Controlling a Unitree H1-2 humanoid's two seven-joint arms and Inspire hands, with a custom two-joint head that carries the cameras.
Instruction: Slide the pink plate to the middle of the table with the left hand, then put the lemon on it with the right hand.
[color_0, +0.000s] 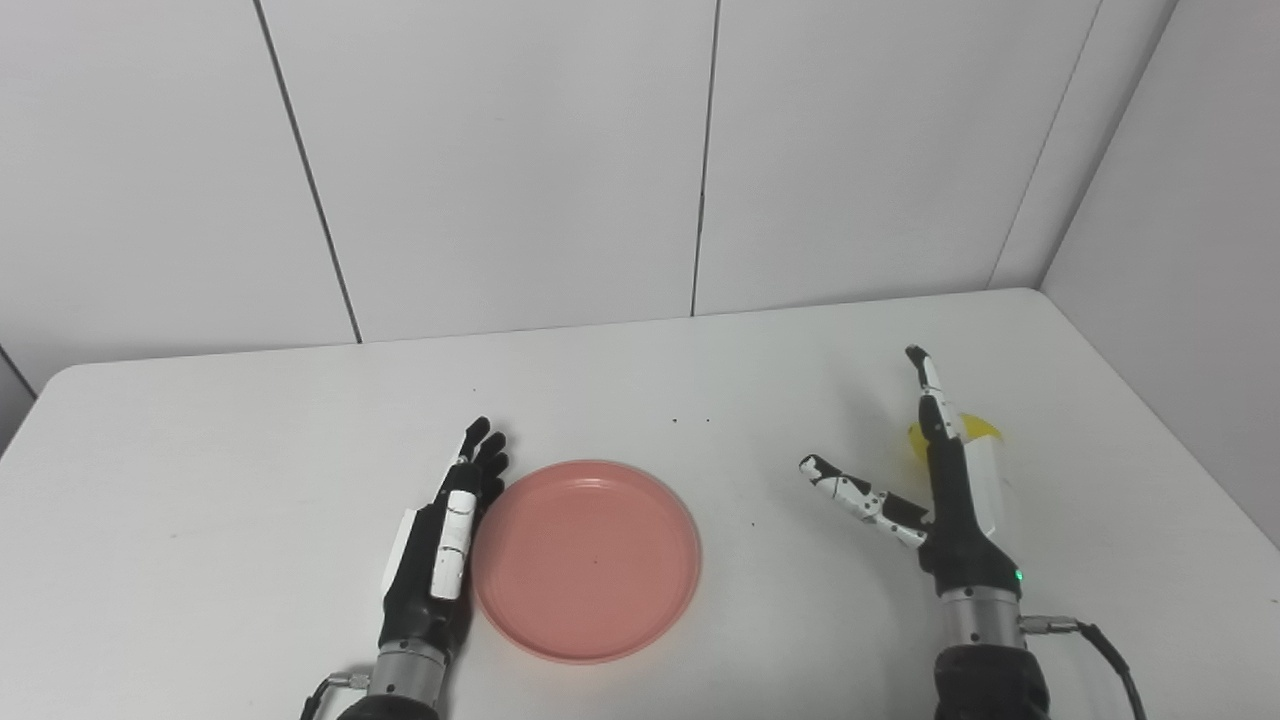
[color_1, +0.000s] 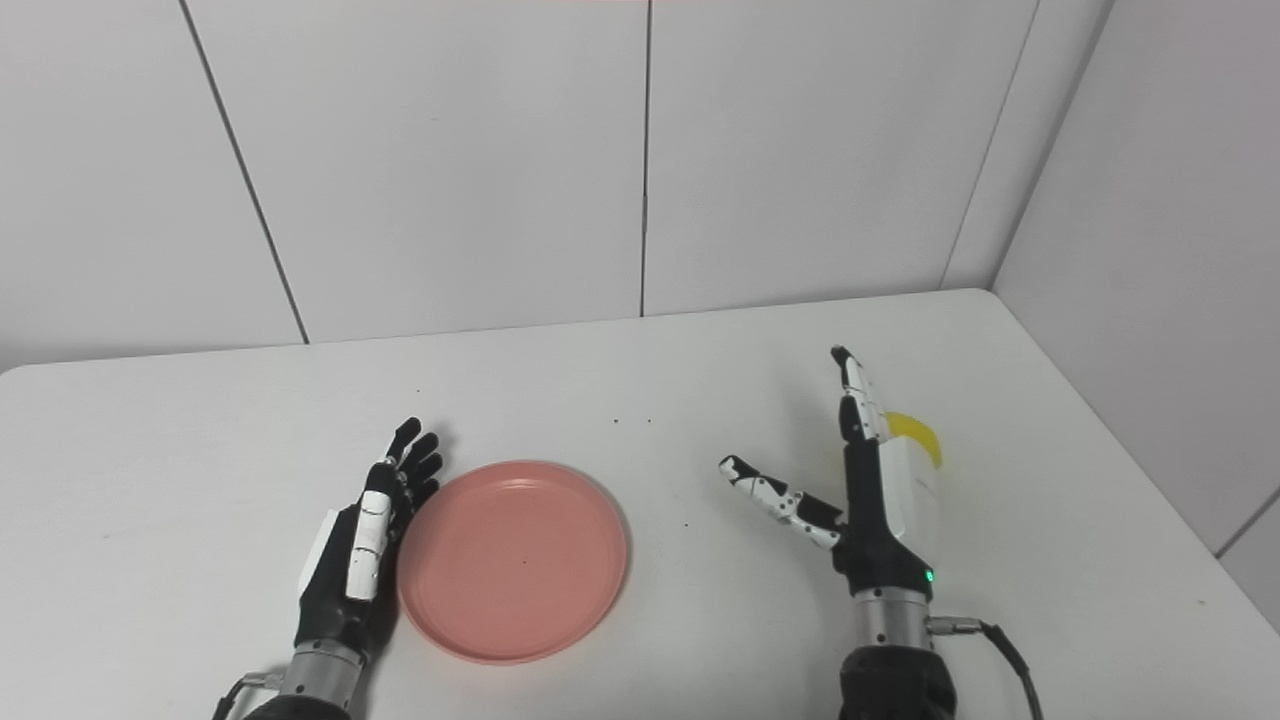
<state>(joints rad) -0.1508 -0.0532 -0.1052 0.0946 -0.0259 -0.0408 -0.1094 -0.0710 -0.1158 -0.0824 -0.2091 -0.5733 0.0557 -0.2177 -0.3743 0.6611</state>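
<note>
A pink plate is lying near the front middle of the white counter, the left robot hand resting flat-fingered against its left rim, holding nothing. The right robot hand is standing spread wide and empty, partly hiding the lemon behind it.

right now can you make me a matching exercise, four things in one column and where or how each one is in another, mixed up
Things:
1. plate
2. lemon
3. left hand
4. right hand

Descriptions:
a. open, edge-on at the plate's left rim
b. empty, lying near the table's middle
c. open, standing upright with the thumb spread toward the plate
d. mostly hidden behind the right hand

Pairs: 1-b, 2-d, 3-a, 4-c
</note>
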